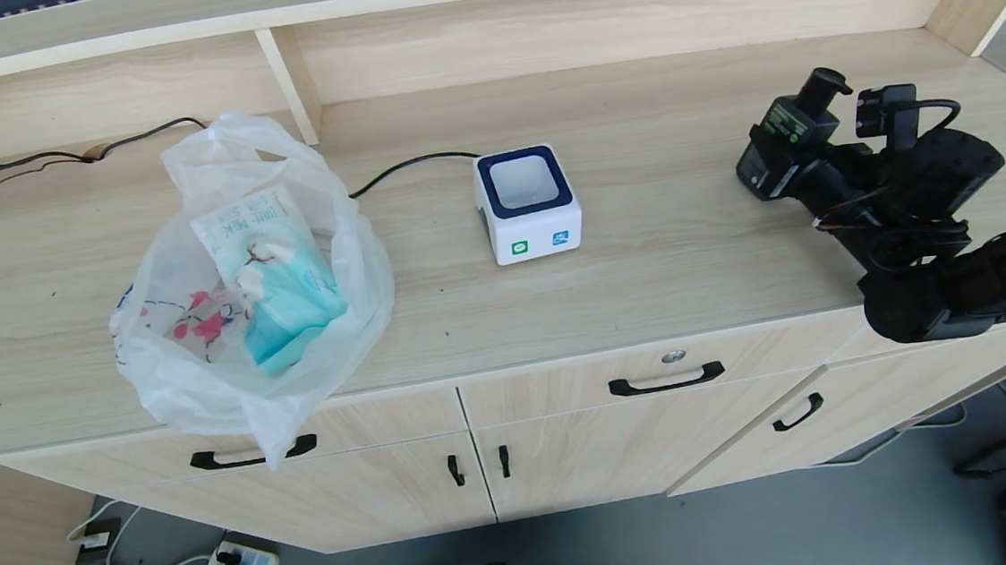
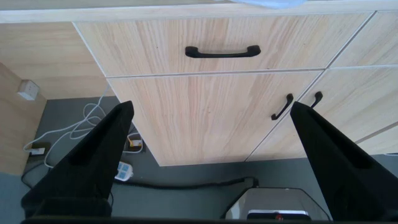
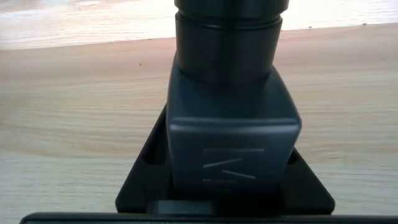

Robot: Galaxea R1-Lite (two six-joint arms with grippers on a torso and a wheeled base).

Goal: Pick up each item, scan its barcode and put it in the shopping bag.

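Right claw is clamped on a dark bottle in the head view, over the right end of the counter. The bottle's cap points up and away from the arm. A scanner sits near the middle of the counter, well apart from the bottle, with a black cable running from it toward the bag. At the left end lies the bag, its mouth open and its lower edge hanging over the counter front. A tissue pack lies tilted inside it. Drawers and doors with black handles run below the counter.

From the left wrist, the left claw is spread wide and holds nothing. Its two black fingers frame a cupboard door, with a drawer handle above them. A power strip and cords lie on the floor beneath.

From the right wrist, the bottle is seen close up, its square grey body gripped between the claw's black pads, one on each side. Its round cap points toward the counter beyond.
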